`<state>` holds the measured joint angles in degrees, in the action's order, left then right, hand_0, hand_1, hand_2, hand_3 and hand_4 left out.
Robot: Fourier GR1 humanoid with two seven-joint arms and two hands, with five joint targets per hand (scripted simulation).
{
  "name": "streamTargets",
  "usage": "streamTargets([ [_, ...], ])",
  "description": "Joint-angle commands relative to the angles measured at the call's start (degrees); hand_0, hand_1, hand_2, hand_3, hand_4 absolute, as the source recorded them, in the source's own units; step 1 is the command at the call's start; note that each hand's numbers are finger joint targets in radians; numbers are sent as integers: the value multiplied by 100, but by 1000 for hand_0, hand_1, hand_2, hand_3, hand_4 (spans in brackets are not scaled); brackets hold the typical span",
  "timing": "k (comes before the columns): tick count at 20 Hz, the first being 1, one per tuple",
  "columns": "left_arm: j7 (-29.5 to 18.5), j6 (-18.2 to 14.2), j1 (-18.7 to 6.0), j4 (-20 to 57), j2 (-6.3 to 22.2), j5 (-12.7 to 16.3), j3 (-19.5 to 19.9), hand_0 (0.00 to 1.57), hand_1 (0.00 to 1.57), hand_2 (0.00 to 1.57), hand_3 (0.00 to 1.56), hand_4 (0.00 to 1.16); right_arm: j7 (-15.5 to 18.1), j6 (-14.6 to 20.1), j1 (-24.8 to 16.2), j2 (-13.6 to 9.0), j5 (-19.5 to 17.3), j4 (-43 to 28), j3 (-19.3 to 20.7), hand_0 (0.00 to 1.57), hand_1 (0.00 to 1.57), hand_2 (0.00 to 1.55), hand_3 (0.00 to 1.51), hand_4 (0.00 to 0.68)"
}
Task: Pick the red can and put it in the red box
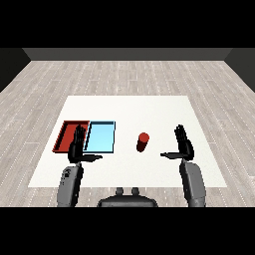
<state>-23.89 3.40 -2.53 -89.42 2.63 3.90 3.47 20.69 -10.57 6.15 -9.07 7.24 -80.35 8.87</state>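
Observation:
A red can stands upright near the middle of the white table. The red tray lies at the left, partly hidden by my left hand, which is held upright with straight fingers and the thumb pointing right. My right hand is open too, fingers up and thumb pointing left toward the can, a short gap to the can's right. Neither hand touches the can.
A light blue tray lies right beside the red tray, between it and the can. Beyond the table's edges is a grey wooden floor.

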Motion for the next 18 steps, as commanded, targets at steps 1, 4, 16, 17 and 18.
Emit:
streamTargets([
  [1, 366, 129, -146, -104, 158, 245, 166, 0, 0, 0, 0, 0, -1, -70, 416, 6, -37, 504, -40, 0, 0, 0, 0, 0],
  [4, 39, 139, -160, 25, 143, 263, 238, 0, 0, 0, 0, 0, -366, -111, 125, 123, 143, 25, -122, 0, 0, 0, 0, 0],
  [16, 20, 107, 381, -398, -30, 86, -105, 0, 0, 0, 0, 0, -117, 92, 742, 469, 25, 1217, -281, 0, 0, 0, 0, 0],
  [17, 90, -152, -78, -110, -72, 20, 9, 0, 0, 0, 0, 0, -76, -60, 928, 456, 174, 1485, -198, 0, 0, 0, 0, 0],
  [18, -188, 146, 66, 94, 26, 207, 110, 0, 0, 0, 0, 0, -41, 155, 968, 618, -7, 1529, -353, 0, 0, 0, 0, 0],
])
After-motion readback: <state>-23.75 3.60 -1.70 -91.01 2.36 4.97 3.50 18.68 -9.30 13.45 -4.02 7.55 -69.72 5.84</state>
